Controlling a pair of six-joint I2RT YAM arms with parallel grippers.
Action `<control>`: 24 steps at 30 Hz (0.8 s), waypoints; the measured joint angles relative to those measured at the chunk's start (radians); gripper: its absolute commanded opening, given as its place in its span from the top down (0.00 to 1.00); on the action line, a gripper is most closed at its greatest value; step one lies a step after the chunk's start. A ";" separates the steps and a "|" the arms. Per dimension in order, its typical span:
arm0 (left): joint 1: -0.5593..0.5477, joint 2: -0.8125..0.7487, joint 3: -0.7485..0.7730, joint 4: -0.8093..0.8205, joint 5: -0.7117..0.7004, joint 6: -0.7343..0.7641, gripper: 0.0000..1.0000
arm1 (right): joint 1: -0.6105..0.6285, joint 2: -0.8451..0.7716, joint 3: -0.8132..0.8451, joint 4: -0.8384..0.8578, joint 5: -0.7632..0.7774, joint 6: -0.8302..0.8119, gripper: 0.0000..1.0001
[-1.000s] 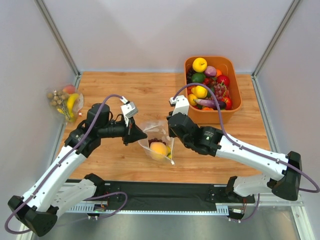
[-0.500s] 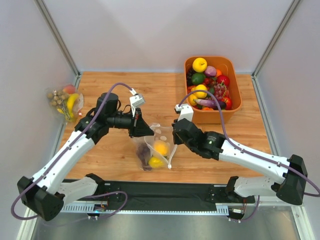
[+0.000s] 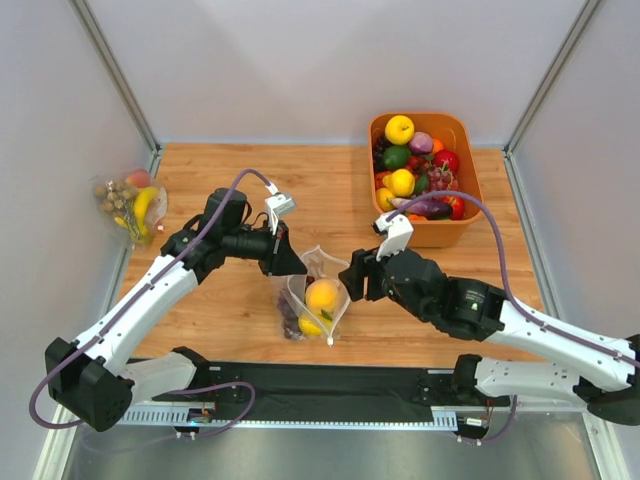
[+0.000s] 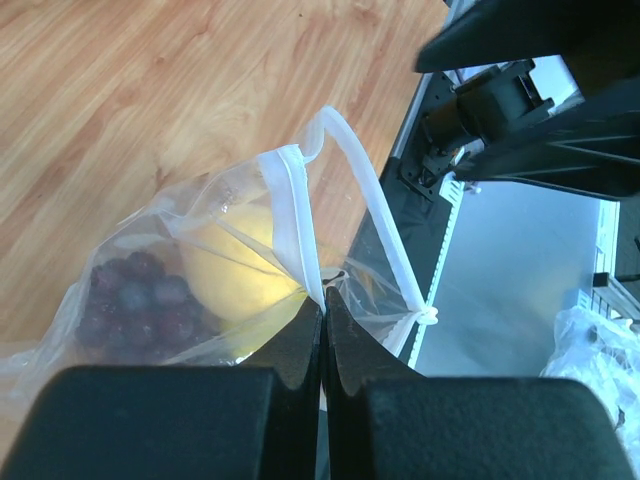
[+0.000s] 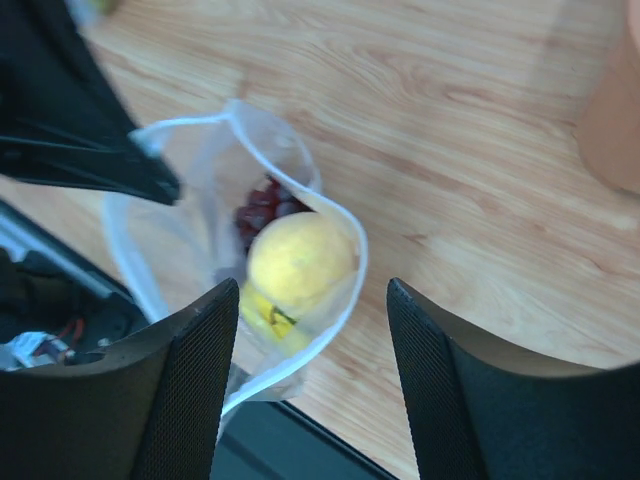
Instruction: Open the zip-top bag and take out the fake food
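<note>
At the far left edge of the bench, a clear bag of banana, peach and nuts lies against the side wall, well apart from everything else.

The left arm reaches toward the middle, and the left gripper is clenched on the zip-top bag. Its two black fingertips are pressed together on one side of the white zip strip, near a corner of the mouth. The bag sits near the bench's near edge, between the two grippers. Its mouth gapes, with the two sides of the strip pulled apart into a loop.

Some of the fake food is inside the bag. The purple grapes are on the left, the round orange-yellow fruit is in the middle, and the small yellow fruit is tucked against its near side.

Just to the right of the bag, the right gripper is released, with its fingers spread wide and nothing held between them. From its wrist view it looks down into the open mouth. Whether it touches the plastic cannot be told.

At the far right stands an orange bin heaped with other plastic fruits and vegetables.
</note>
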 measured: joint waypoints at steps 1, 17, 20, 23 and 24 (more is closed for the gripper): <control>0.000 0.000 0.000 -0.001 -0.003 0.000 1.00 | 0.010 -0.014 0.005 0.011 -0.009 -0.005 0.37; 0.000 0.000 0.000 -0.006 -0.021 0.001 1.00 | 0.032 0.302 0.079 0.121 -0.144 -0.043 0.42; 0.000 0.000 0.000 -0.006 -0.023 0.001 1.00 | 0.030 0.309 0.079 0.122 -0.137 -0.038 0.42; 0.000 0.000 0.000 -0.006 -0.026 0.001 1.00 | 0.024 0.309 0.066 0.138 -0.126 -0.027 0.41; 0.000 0.000 0.000 -0.006 -0.027 0.001 1.00 | 0.020 0.309 0.056 0.145 -0.123 -0.023 0.39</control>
